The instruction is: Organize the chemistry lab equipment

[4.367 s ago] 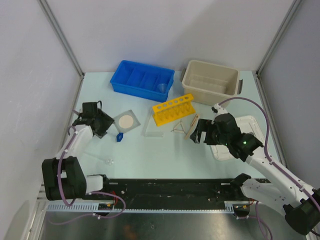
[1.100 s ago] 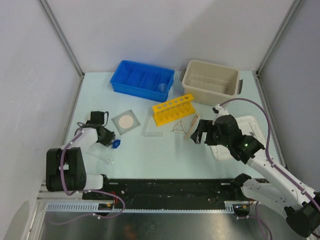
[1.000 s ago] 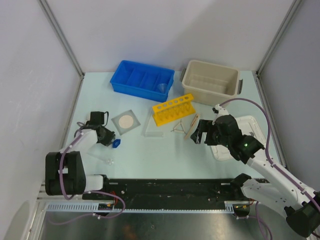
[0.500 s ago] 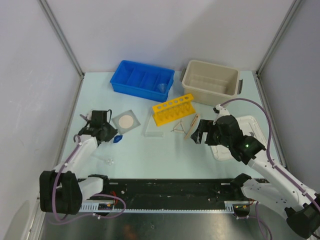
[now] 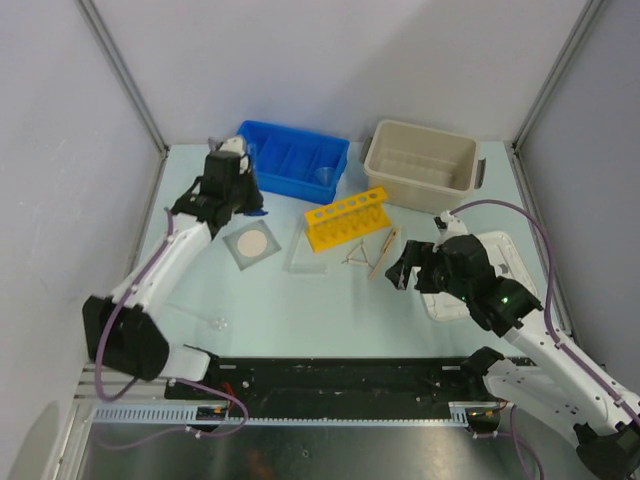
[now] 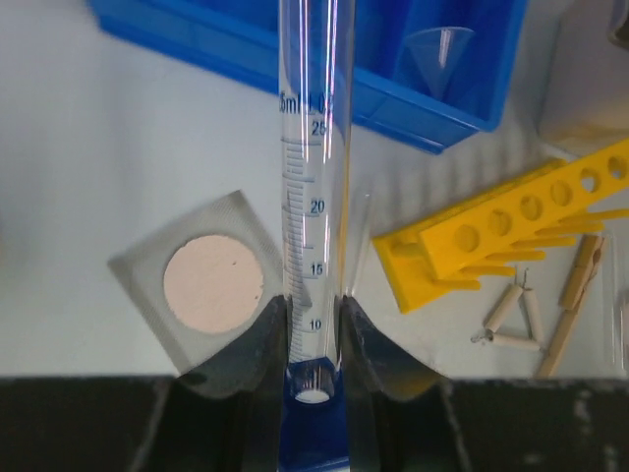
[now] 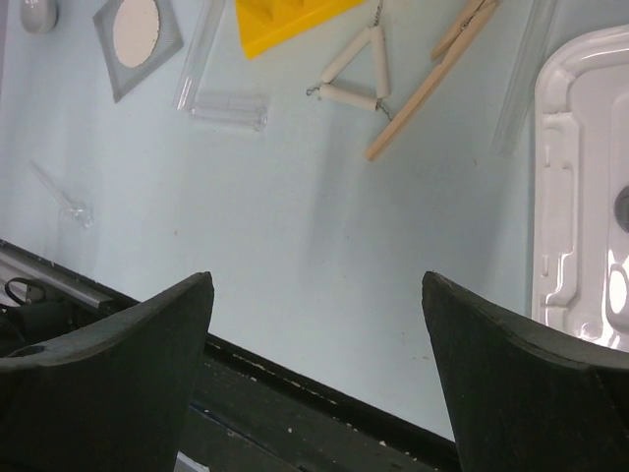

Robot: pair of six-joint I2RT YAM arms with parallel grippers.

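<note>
Item: my left arm reaching far forward, left gripper [image 6: 313,324] closed on the blue-footed end of a clear graduated cylinder [image 6: 313,197] marked "25ml", 25, 20, 15, 10, above the gauze square [image 6: 211,280] beside the blue divided bin [image 6: 197,49]; right gripper [image 7: 316,285] wide open, empty, over the tabletop [image 7: 295,216] near the wooden clamp stick [image 7: 429,84].

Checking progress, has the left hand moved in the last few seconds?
Yes: the left hand went farther out, from beside the gauze to the blue bin.

The left gripper [image 6: 313,320] clamps a graduated cylinder [image 6: 313,147]; the gauze [image 6: 211,283], rack [image 6: 496,234] and bin [image 6: 423,106] lie beyond.
</note>
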